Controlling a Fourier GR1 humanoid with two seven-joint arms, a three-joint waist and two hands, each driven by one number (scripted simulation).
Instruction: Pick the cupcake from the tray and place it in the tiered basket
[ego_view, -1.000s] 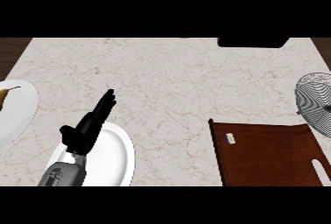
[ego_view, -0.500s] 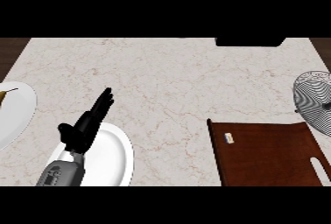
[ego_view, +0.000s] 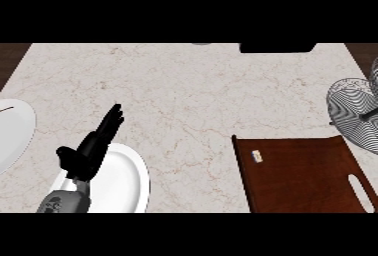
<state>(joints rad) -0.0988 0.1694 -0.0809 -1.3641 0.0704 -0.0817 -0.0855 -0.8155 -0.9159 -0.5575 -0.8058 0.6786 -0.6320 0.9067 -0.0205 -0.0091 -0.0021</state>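
A dark brown tray (ego_view: 303, 175) lies at the lower right of the counter. Near its top left corner sits a small pale flat label, not the cupcake. At the right edge stands a black and white wire tiered basket (ego_view: 358, 112), partly cut off. My left hand (ego_view: 92, 147) shows at the lower left, open, fingers straight and pointing up to the right, above a white plate. It is far from the tray and holds nothing. My right hand is nowhere to be seen.
Under the left hand lies a white plate (ego_view: 125, 182). Another white plate (ego_view: 13, 130) is cut by the left edge. A black object (ego_view: 277, 47) sits at the counter's far edge. Marble counter (ego_view: 192, 95) spreads between them.
The left hand has edged slightly to the left, still open. The tray and basket stand as before.
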